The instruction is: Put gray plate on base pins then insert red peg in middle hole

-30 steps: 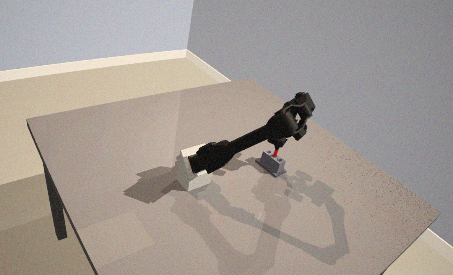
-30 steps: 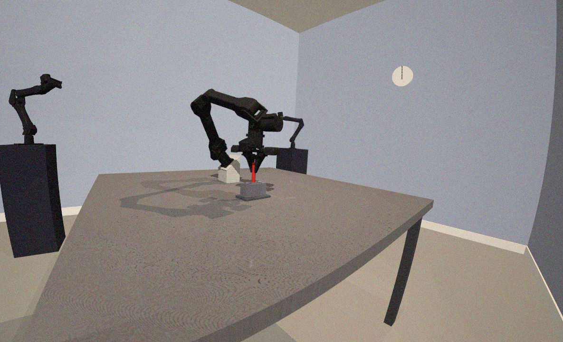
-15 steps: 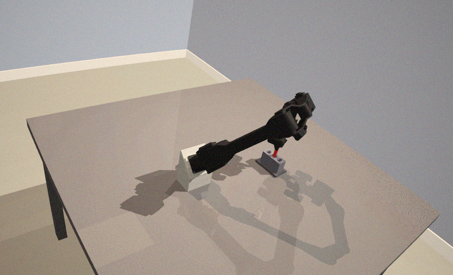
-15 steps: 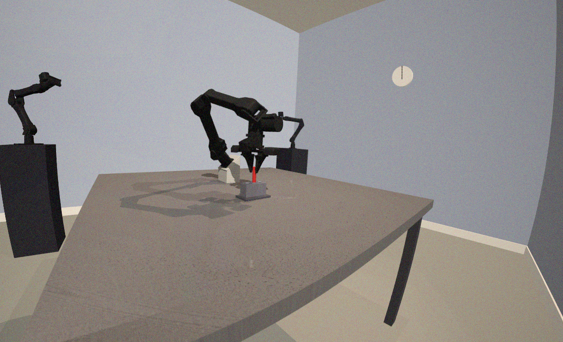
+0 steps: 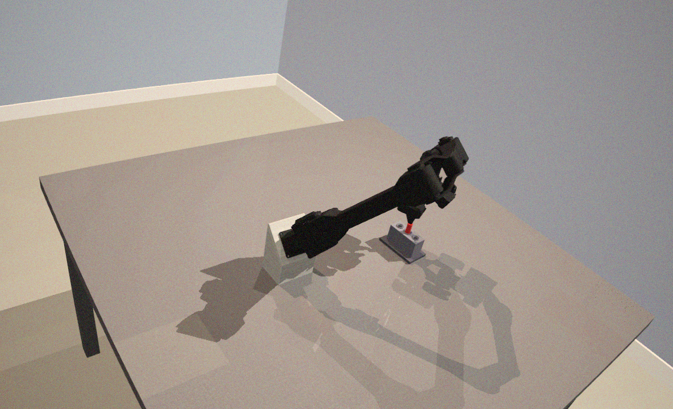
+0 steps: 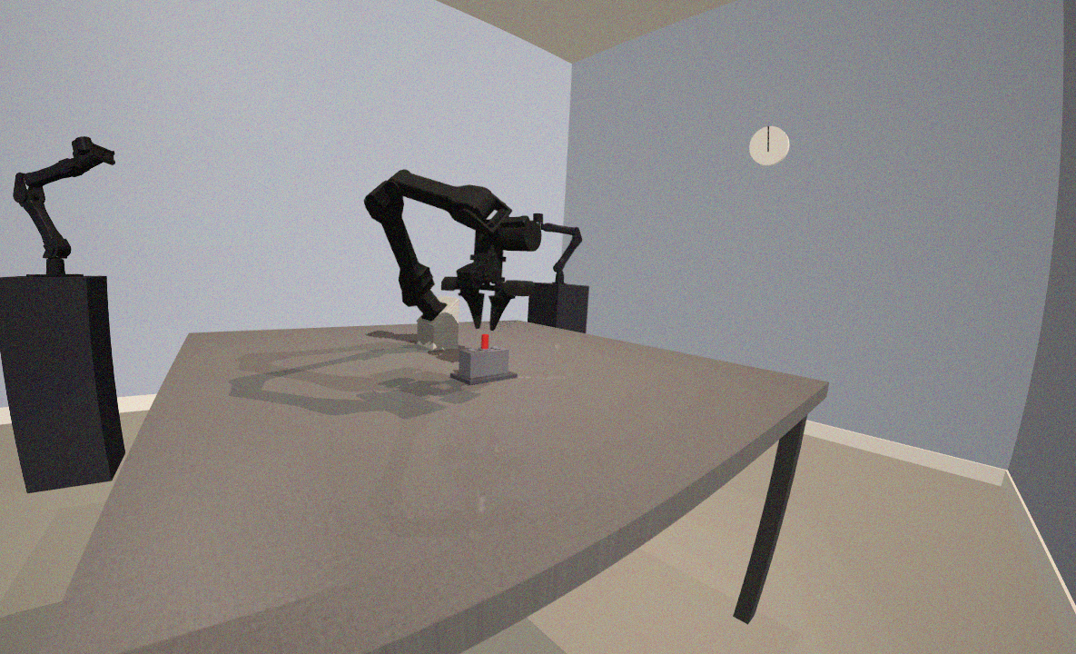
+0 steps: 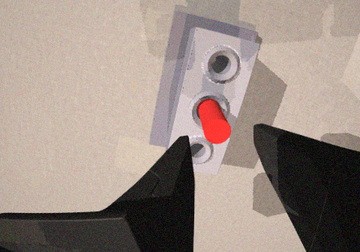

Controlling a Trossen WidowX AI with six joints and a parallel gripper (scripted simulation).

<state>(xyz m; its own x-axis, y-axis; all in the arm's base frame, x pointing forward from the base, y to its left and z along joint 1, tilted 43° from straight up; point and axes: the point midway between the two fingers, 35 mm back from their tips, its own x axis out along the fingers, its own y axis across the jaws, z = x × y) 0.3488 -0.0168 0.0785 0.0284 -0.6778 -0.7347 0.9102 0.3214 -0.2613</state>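
We find no readable text, label, brand, number or sign in any view. The round wall disc (image 6: 769, 145) at the upper right of the exterior view carries only a plain vertical line.

Red peg (image 7: 214, 122) smooth, matt plastic look. Gray plate (image 7: 223, 87) pale, satin (hole rims brighter, metallic). Gripper (image 7: 222, 149) fingers matt black. Table (image 5: 185, 203) faintly glossy.

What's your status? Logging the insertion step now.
Gripper open, holding nothing, above the block. Red peg standing in gray plate's middle hole. Nothing in the way.
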